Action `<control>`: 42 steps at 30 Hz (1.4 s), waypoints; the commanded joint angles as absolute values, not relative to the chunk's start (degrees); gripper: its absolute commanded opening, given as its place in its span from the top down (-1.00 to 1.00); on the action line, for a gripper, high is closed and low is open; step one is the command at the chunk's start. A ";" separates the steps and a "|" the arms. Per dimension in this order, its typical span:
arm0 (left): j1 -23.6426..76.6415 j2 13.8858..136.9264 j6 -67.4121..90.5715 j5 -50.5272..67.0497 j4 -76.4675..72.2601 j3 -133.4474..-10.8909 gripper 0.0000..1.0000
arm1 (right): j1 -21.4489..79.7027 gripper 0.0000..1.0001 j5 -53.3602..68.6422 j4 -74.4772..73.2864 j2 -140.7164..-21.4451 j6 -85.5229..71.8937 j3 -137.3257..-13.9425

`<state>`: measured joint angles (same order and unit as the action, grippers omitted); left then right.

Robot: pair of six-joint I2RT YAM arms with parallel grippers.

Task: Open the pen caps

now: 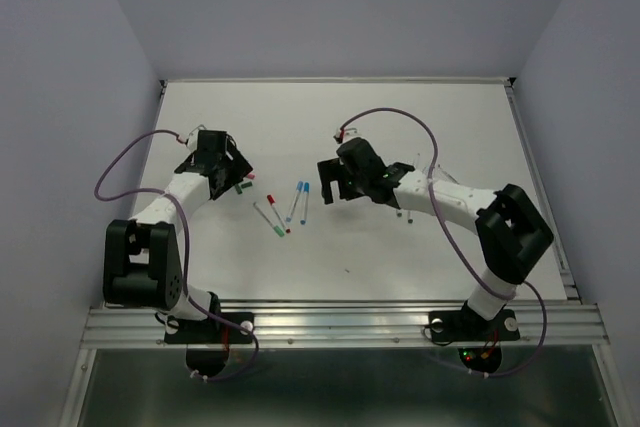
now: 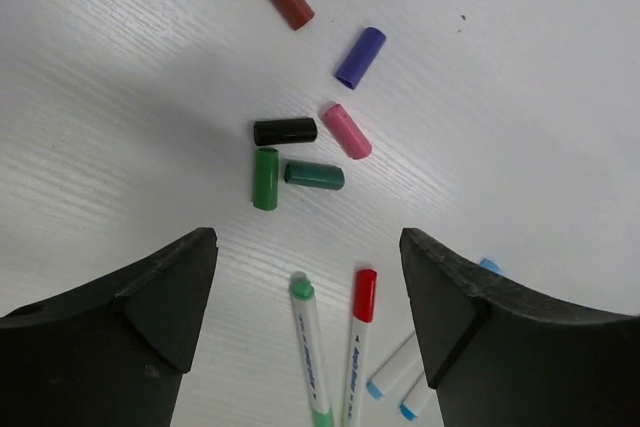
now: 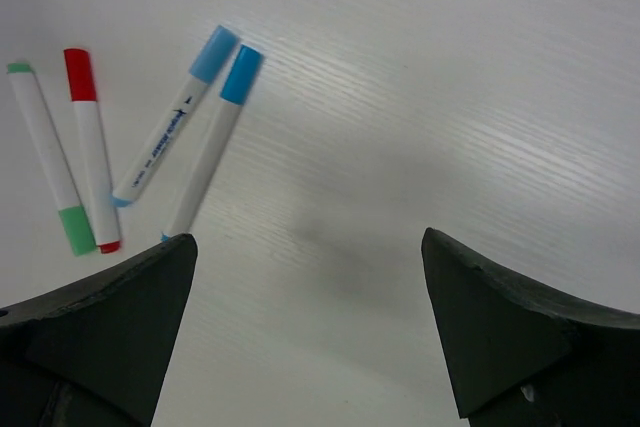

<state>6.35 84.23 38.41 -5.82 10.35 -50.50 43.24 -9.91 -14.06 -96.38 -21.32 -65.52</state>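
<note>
While both hang over the white table [image 1: 450,127], the black left gripper [image 2: 308,242] and right gripper [image 3: 308,240] gape wide, empty. Four white-barrelled pens [image 3: 215,142] lie between them. Small cylindrical coloured plastic pen caps [image 2: 347,131] cluster loose ahead of the left fingers [image 2: 170,287], untouched.

Small dark print is carried along the barrel of the thin white plastic pen with a light-blue end [image 3: 165,135], and blue print along the thin white plastic pen with green ends [image 2: 312,359] and the thin white plastic pen with a red end [image 2: 356,362]; none of it can be read
</note>
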 commanded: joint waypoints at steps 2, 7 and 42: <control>8.79 76.13 39.37 -8.09 12.65 -50.01 -0.98 | 47.46 -1.00 -10.81 -12.47 -104.14 -22.85 -74.69; 10.37 71.20 40.34 -8.17 13.10 -49.75 -0.97 | 49.30 -1.00 -16.69 -18.27 -111.08 -23.29 -82.26; 11.16 68.65 36.66 -0.12 9.51 -49.49 -0.98 | 48.35 0.99 -14.33 -13.99 -112.60 -22.24 -70.58</control>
